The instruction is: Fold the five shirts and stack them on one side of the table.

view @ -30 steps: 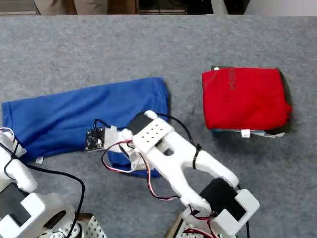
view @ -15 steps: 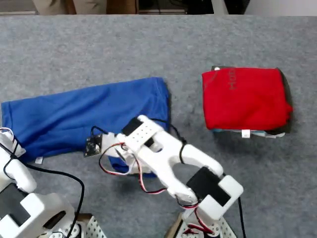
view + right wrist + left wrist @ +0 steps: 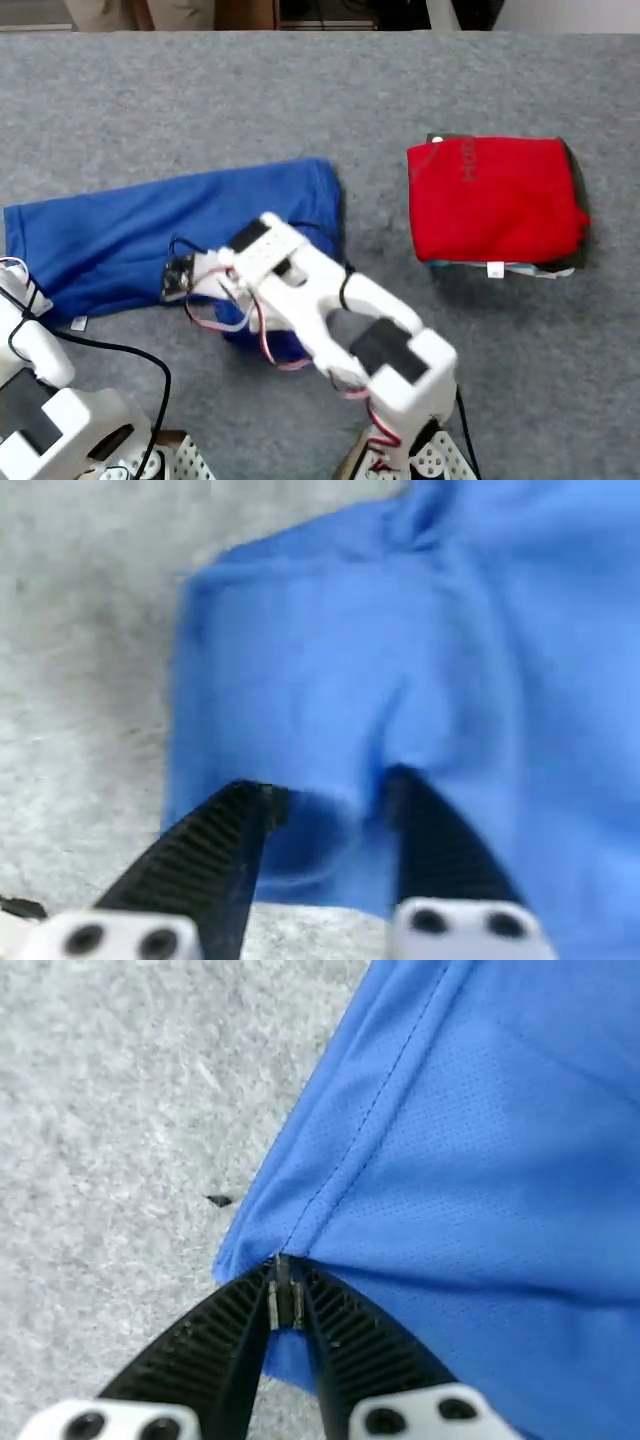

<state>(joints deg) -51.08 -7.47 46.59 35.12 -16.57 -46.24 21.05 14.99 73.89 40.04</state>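
On the grey felt-covered table, well apart from the folded red shirt stack: long blue mesh-knit shirt, lying flat. Pinched at a hemmed corner by left gripper; straddled by spread-open right gripper. Probably limp, light: grasp along stitched hems

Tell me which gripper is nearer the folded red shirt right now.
Right. The right gripper is open over the blue shirt at its end nearer the red shirt; the left gripper is shut on the blue shirt's corner at the opposite end, farther away.
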